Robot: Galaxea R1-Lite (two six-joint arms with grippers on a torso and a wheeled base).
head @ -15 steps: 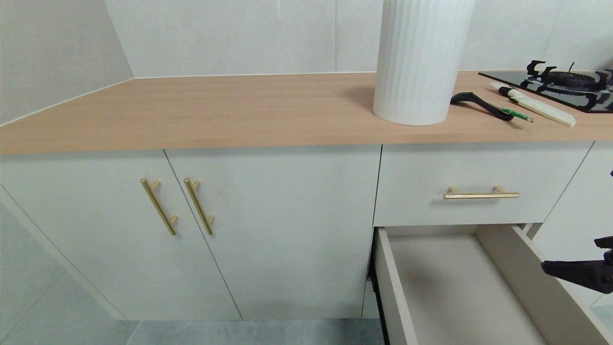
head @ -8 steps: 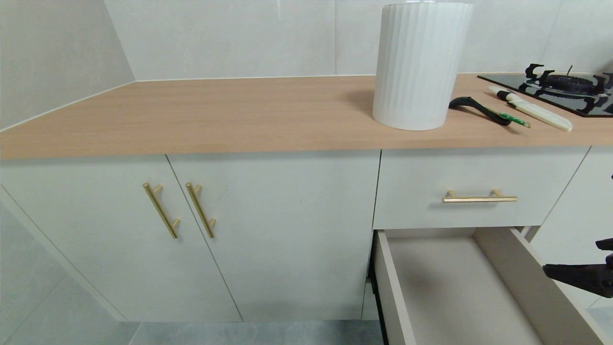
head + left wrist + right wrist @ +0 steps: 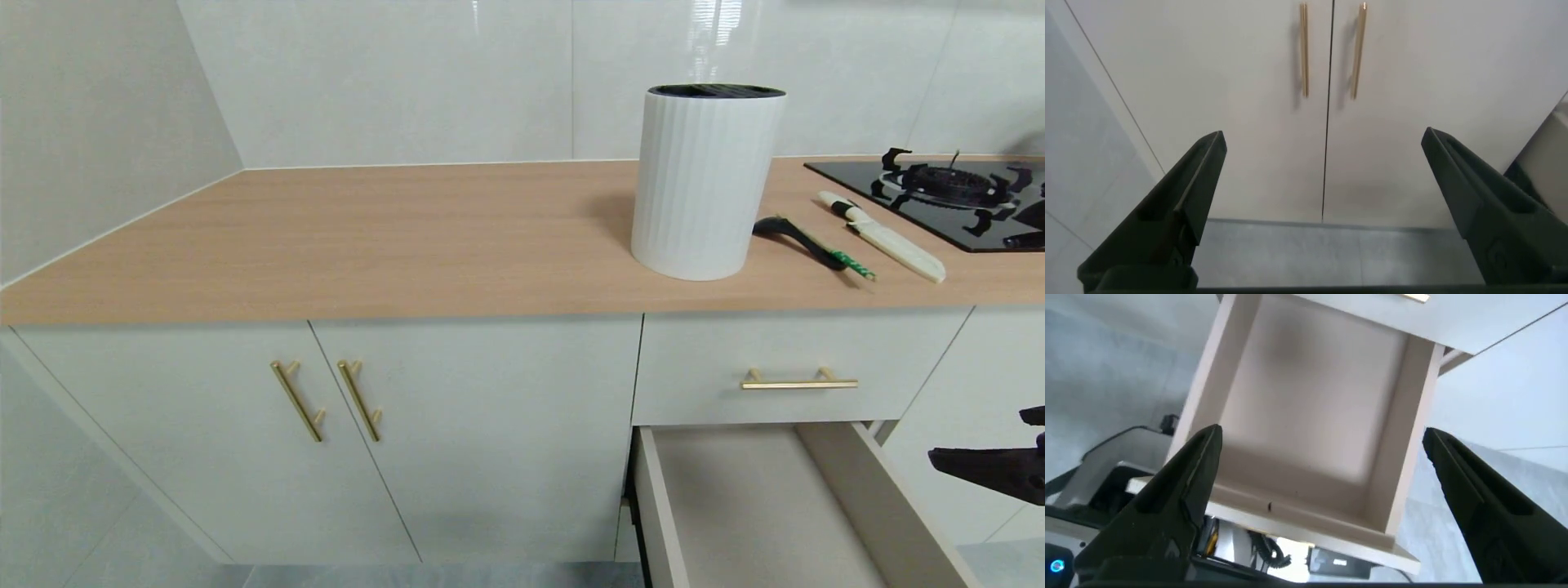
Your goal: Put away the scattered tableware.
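The long wood-topped bench [image 3: 367,237] carries the scattered tableware at its far right, well apart from both arms. The pulled-out pale lower drawer [image 3: 735,506] juts toward the robot below it. That open drawer is probably the biggest hazard: the right tool [image 3: 1320,437] hangs low beside and above it, fingers spread wide and empty. An arm rising to the bench could catch the drawer's right wall or the closed upper drawer's brass bar handle [image 3: 798,382].

The tall white ribbed cylindrical holder [image 3: 702,188] stands just left of the utensils. A reach from the left could nudge or tip it.

The black glass gas hob [image 3: 947,192] lies just right of them, so there is little room to approach.

The cream-coloured sheathed knife [image 3: 886,239] and the black ladle with a green-patterned handle end [image 3: 810,245] lie flat and near each other. A wide grasp could drag both, or a slim handle could slip out.

The head view gives the bench, the tableware and the drawer's far part. The right wrist view looks down on the drawer's whole bare floor [image 3: 1315,400] and its near front wall. The left wrist view gives the left tool [image 3: 1323,137], likewise spread and empty. It faces the white cupboard doors [image 3: 1413,122] with their brass handles [image 3: 1304,49].
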